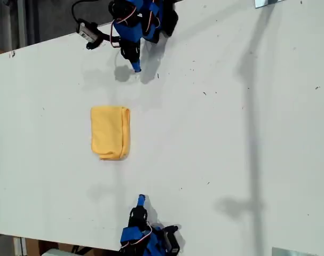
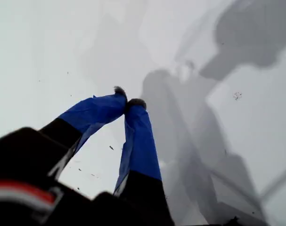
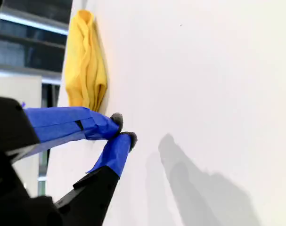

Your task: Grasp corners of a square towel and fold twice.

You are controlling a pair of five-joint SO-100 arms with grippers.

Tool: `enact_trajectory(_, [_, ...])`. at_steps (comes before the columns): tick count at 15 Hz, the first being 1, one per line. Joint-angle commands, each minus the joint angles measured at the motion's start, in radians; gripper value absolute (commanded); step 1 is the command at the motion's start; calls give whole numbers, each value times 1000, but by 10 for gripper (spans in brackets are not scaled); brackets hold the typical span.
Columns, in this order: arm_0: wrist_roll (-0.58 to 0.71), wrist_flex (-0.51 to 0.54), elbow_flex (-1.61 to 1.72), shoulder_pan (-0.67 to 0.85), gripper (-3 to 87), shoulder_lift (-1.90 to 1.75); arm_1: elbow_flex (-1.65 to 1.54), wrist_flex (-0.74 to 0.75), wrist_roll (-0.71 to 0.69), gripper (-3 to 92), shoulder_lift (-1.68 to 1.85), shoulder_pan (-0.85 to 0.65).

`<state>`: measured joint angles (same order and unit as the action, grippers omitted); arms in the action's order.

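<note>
White tabletop (image 1: 231,160) carries the towel (image 1: 110,132), folded, long axis running between two arms, well apart from both. First wrist view: my first gripper (image 2: 128,102) pressed together, empty. Second wrist view: my second gripper (image 3: 123,129) closed, towel (image 3: 85,66) beyond its tips.

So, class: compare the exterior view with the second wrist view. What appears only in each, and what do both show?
Only the exterior view shows both arms at once, one at its top edge and one at its bottom edge, and the full outline of the folded towel lying between them, touched by neither.

Only the second wrist view shows my second gripper up close, its blue fingers closed tip to tip on nothing, plus dark shelving beyond the table edge.

Both show the yellow towel, folded into a compact bundle, on the white table.
</note>
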<state>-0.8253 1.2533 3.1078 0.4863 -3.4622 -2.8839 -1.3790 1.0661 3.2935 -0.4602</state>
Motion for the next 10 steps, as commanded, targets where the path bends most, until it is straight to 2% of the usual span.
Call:
enact_trajectory(1, [-29, 14, 5, 2, 23, -6, 12, -2, 5, 26, 0, -8])
enact_trajectory(2, [-199, 44, 11, 5, 23, -5, 12, -2, 5, 26, 0, -9])
enact_trajectory(10, [-198, 44, 11, 5, 22, -5, 6, -6, 18, 10, 0, -44])
